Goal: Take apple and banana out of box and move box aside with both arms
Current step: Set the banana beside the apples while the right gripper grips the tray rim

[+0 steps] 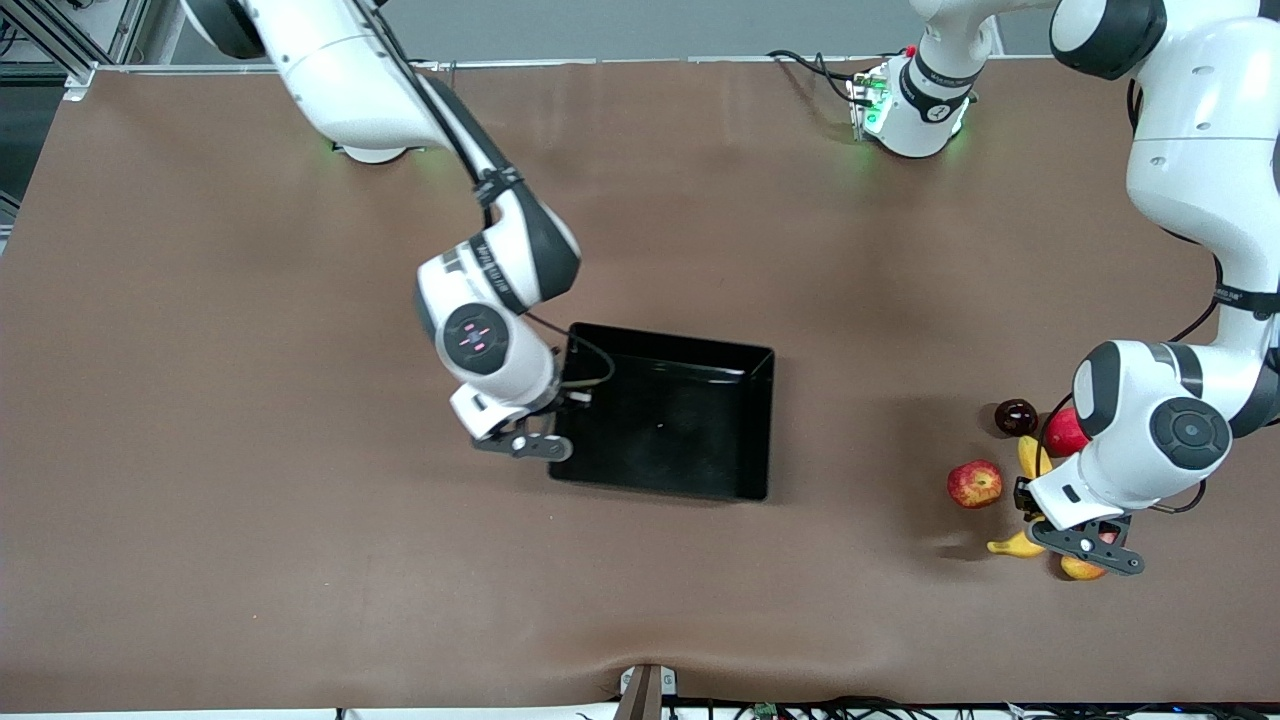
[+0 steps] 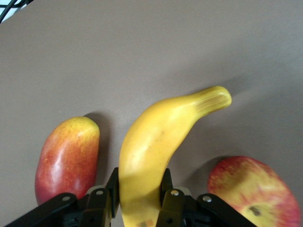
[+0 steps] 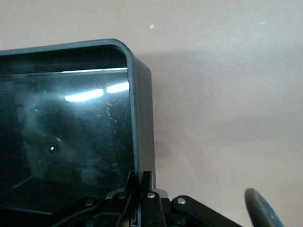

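A black open-topped box [image 1: 680,420] lies mid-table. My right gripper [image 1: 553,445] is shut on the box's wall [image 3: 142,118] at the right arm's end, one finger inside and one outside, as the right gripper [image 3: 141,177] shows in its wrist view. At the left arm's end, my left gripper [image 1: 1075,535] is shut on the yellow banana [image 1: 1012,546]. In the left wrist view the left gripper [image 2: 140,182] pinches the banana [image 2: 156,142] across its thick part. The streaked red apple [image 1: 975,483] sits beside it; the wrist view shows the apple [image 2: 253,189] close by.
A red-orange mango [image 1: 1085,568] lies beside the banana, partly under my left hand; the mango [image 2: 68,158] also shows in the left wrist view. A plain red fruit [image 1: 1065,432] and a dark round fruit [image 1: 1016,416] sit farther from the front camera.
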Robot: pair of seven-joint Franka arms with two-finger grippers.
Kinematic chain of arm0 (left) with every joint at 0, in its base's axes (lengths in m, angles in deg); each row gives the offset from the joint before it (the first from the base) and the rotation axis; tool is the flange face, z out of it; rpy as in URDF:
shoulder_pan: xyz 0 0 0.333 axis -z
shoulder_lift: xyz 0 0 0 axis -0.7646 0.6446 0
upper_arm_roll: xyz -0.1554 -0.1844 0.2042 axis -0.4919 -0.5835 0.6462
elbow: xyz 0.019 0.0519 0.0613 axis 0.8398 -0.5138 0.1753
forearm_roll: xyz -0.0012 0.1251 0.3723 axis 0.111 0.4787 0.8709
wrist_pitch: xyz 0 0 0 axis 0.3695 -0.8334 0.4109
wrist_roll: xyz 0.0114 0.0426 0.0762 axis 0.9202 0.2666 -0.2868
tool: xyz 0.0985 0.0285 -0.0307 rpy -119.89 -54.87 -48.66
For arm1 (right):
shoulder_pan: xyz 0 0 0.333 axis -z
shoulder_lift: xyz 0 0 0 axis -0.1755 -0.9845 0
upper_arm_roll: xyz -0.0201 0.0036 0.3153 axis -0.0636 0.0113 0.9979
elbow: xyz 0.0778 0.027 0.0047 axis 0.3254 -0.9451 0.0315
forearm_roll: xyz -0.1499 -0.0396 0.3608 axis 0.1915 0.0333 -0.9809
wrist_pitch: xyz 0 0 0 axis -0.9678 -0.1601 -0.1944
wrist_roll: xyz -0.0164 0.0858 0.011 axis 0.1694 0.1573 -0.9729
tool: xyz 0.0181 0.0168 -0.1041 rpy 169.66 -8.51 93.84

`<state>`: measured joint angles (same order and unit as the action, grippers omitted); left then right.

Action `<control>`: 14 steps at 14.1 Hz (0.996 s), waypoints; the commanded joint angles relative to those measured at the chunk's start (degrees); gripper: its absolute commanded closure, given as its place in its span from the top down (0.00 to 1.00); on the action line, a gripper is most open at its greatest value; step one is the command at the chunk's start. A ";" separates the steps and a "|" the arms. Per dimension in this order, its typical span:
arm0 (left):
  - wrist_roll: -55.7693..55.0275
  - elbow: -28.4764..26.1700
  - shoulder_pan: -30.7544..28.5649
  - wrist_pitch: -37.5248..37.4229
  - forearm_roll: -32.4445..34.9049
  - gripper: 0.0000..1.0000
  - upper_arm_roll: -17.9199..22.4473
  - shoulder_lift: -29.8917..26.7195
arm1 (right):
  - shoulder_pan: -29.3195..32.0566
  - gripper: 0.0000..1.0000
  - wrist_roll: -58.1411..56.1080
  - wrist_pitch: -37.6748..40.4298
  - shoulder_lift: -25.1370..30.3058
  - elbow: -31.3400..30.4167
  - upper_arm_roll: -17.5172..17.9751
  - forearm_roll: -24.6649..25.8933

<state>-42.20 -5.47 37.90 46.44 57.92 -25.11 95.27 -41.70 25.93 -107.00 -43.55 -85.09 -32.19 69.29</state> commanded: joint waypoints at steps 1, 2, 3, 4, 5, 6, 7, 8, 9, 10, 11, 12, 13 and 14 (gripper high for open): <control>0.79 0.84 -0.08 1.81 1.92 0.00 0.40 1.05 | 4.86 0.00 -5.19 4.71 4.59 0.09 0.58 -2.34; 0.79 0.76 -0.08 3.12 2.01 0.00 0.49 1.66 | 6.53 0.00 -6.77 6.38 5.13 0.18 0.58 -2.34; 0.79 0.76 -0.08 4.09 1.92 0.00 0.75 2.02 | 7.94 0.00 -8.09 6.66 5.92 0.09 0.58 -2.34; 0.79 0.76 -0.08 4.62 1.92 0.00 0.84 2.54 | 9.52 0.00 -8.98 7.18 6.45 -0.08 0.58 -2.34; 0.71 0.76 0.01 4.89 1.92 0.00 0.84 2.72 | 11.36 0.00 -9.85 7.45 6.97 -0.61 0.49 -2.25; 0.79 0.84 0.01 4.98 1.92 0.00 0.84 3.16 | 13.47 0.00 -12.13 7.54 7.85 -1.48 0.49 -2.25; 0.79 0.93 0.01 5.76 2.01 0.00 1.10 3.34 | 15.66 0.00 -15.98 7.63 8.99 -3.23 0.49 -2.25; 0.79 0.85 0.10 6.56 2.01 0.00 1.19 3.60 | 17.86 0.00 -19.15 7.63 10.13 -4.55 0.49 -2.25; 0.79 0.84 0.01 7.09 2.01 0.00 1.28 4.13 | 20.23 0.00 -21.96 7.71 10.84 -5.70 0.58 -2.25; 0.79 0.76 0.01 7.79 1.92 0.00 1.19 4.65 | 22.26 0.00 -24.86 7.80 10.93 -6.14 0.58 -2.33; 0.97 0.76 0.01 8.05 2.01 0.00 1.28 4.75 | 23.76 0.00 -28.20 8.15 11.02 -7.19 0.49 -2.25; 0.97 0.67 -0.07 8.14 2.10 0.00 1.28 4.75 | 25.86 0.00 -31.45 8.07 11.19 -8.60 0.40 -2.25; 0.97 0.58 -0.08 8.15 2.10 0.00 1.28 4.75 | 28.32 0.00 -34.53 8.07 11.20 -9.31 0.40 -2.25; 1.06 0.58 -0.08 8.15 2.10 0.00 1.28 4.75 | 29.99 0.00 -37.69 8.33 11.28 -9.57 0.40 -2.25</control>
<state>-42.06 -5.46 37.83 53.82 58.76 -24.07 99.84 -15.39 -6.24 -99.03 -35.15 -91.32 -32.92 68.27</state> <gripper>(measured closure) 0.634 0.943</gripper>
